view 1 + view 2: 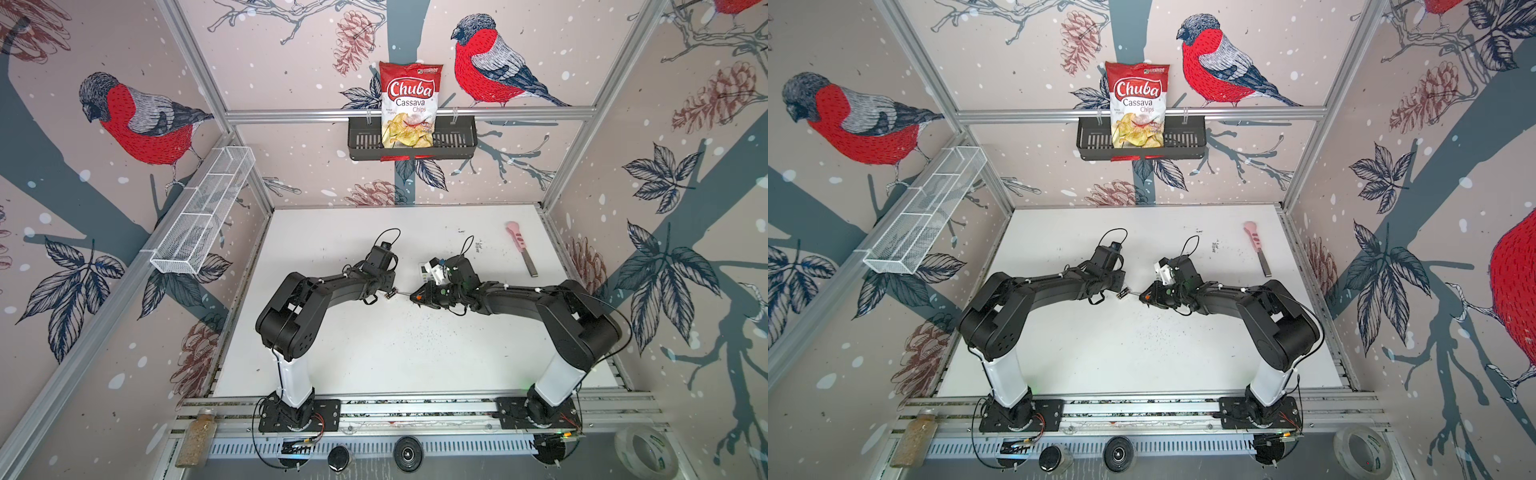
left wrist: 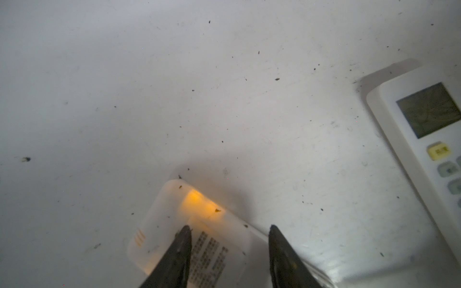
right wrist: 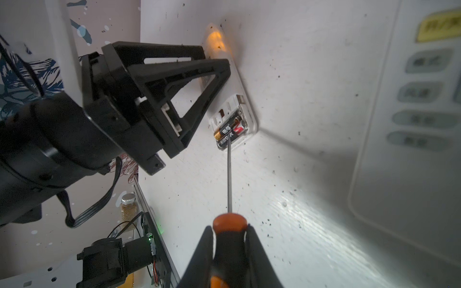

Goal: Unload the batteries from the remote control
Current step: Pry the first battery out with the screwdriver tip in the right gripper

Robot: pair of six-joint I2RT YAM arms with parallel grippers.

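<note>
The white remote control lies back up on the table, its battery bay open at one end. Two black batteries with gold ends sit side by side in the bay; in both top views they show as a small dark spot. My left gripper stands over the remote with its jaws apart, one fingertip on the printed label and the other at the remote's long edge. My right gripper is shut on an orange-and-black screwdriver. The screwdriver's thin shaft ends on the batteries.
A second white remote lies face up, screen and buttons showing, close beside the right wrist. A pink-handled tool lies at the back right. A chips bag stands in a black wall basket, and a white wire basket hangs on the left wall.
</note>
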